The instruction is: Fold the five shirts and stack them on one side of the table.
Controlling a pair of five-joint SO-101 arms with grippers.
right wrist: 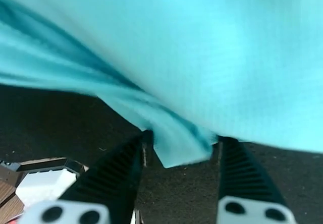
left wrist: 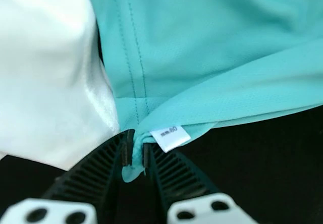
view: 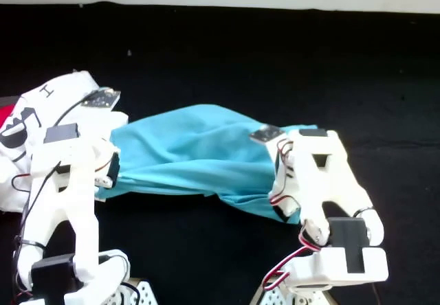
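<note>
A teal shirt (view: 196, 152) lies rumpled across the middle of the black table (view: 289, 58), stretched between the two arms. At the shirt's left end, my left gripper (view: 108, 173) is shut on a fold of its hem (left wrist: 134, 158), right beside a small white label (left wrist: 170, 137). My right gripper (view: 282, 211) sits at the shirt's near right corner. In the right wrist view it is open (right wrist: 181, 151), and a loose flap of the teal shirt (right wrist: 212, 57) hangs between the fingers without being pinched.
A heap of white shirts (view: 41, 109) with black print lies at the table's left edge, touching the teal one (left wrist: 45, 72). Something red (view: 5, 116) peeks out beside it. Bare black table stretches behind and to the right.
</note>
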